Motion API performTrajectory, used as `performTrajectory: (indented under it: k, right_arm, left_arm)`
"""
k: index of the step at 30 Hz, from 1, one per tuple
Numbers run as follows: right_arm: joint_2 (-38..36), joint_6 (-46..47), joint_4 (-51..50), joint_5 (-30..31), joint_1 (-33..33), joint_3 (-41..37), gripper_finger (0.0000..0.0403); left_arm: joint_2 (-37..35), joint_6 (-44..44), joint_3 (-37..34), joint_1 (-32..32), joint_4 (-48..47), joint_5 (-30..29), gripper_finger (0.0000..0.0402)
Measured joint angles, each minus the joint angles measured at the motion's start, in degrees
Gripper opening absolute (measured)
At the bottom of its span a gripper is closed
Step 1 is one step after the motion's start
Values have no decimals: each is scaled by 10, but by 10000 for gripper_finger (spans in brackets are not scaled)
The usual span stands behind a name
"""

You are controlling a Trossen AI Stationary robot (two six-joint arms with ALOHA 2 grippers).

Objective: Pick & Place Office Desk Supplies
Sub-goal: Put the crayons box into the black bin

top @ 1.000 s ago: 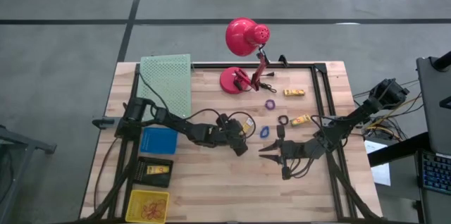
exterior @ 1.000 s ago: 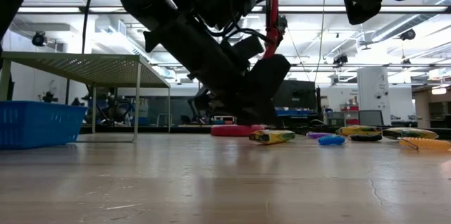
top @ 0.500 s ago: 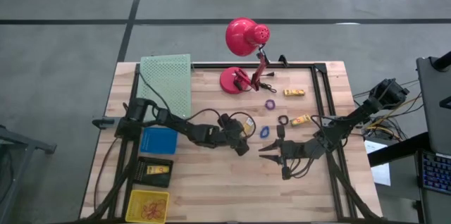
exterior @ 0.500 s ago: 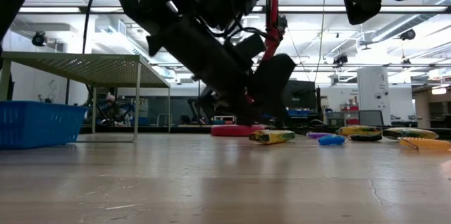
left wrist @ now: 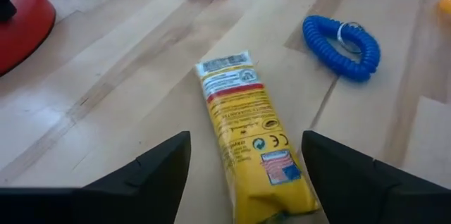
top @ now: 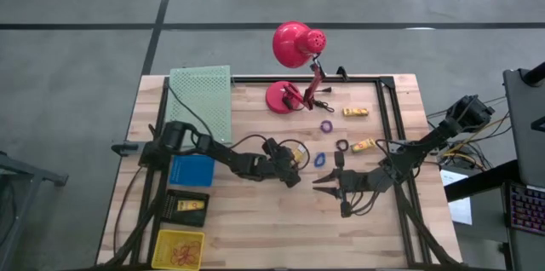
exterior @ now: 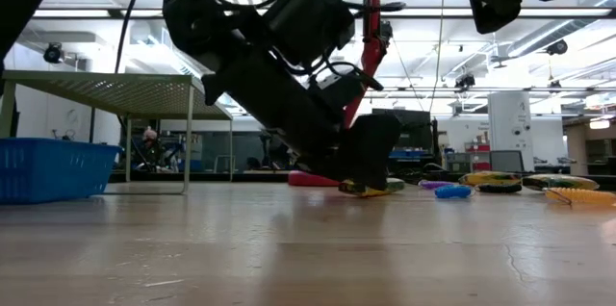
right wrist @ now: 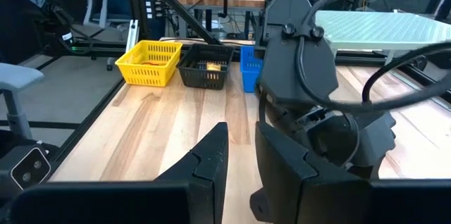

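Observation:
A yellow rectangular pack (left wrist: 250,146) lies flat on the wooden table near its middle. My left gripper (left wrist: 246,138) is open and low over it, one finger on each long side, touching neither. In the high view the left gripper (top: 294,158) covers most of the pack. My right gripper (top: 321,184) hangs above the table to the right, open by a narrow gap with nothing in it. A blue coil ring (top: 319,159), a purple coil ring (top: 326,125), a black ring (top: 341,145) and two more yellow packs (top: 356,112) (top: 364,145) lie loose beyond.
The red desk lamp's base (top: 281,96) stands at the far middle. A green mesh shelf (top: 201,100) is at the far left. Blue (top: 191,170), black (top: 186,206) and yellow (top: 179,248) baskets line the left edge. A dark frame rail (top: 387,118) runs along the right.
My left gripper has sunk toward the table over the yellow pack and tipped a little flatter, and its fingers have spread wider. The pack has stayed where it lay.

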Motion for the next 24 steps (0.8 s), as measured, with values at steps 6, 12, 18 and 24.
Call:
performTrajectory:
  k: [6, 12, 18, 24]
  right_arm:
    - [0, 0, 0, 0, 0, 0, 81]
    - [0, 0, 0, 0, 0, 0, 87]
    - [0, 0, 0, 0, 0, 0, 88]
    - [0, 0, 0, 0, 0, 0, 78]
  left_arm:
    - [17, -2, 1, 0, 8, -9, 266]
    - [17, -2, 1, 0, 8, -6, 252]
    - [17, -5, 2, 0, 8, 1, 214]
    - [17, -16, 1, 0, 8, 6, 171]
